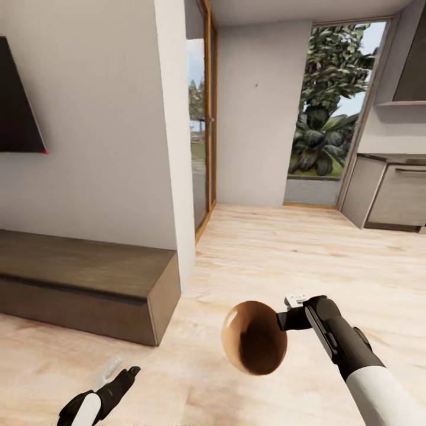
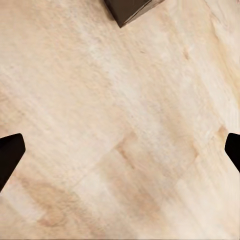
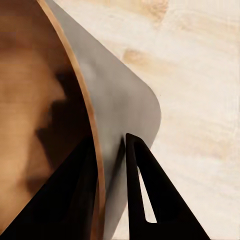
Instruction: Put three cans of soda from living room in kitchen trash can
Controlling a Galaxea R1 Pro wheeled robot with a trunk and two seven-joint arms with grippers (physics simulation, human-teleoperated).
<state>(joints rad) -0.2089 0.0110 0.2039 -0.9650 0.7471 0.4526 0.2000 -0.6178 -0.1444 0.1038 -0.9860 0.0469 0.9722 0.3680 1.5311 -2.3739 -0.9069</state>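
The right end effector pinches the rim of the pale grey, brown-lined round tash can, one finger inside and one outside, holding it tipped above the light wood floor. The left end effector hangs spread open over bare floor beside a low dark wooden bench.

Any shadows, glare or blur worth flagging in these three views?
Head view: evenly lit, the bin held by the right claw has a dark interior; the window is bright, not blown out. Left wrist view: soft, slightly blurred floor grain. Right wrist view: finger shadow falls inside the bin.
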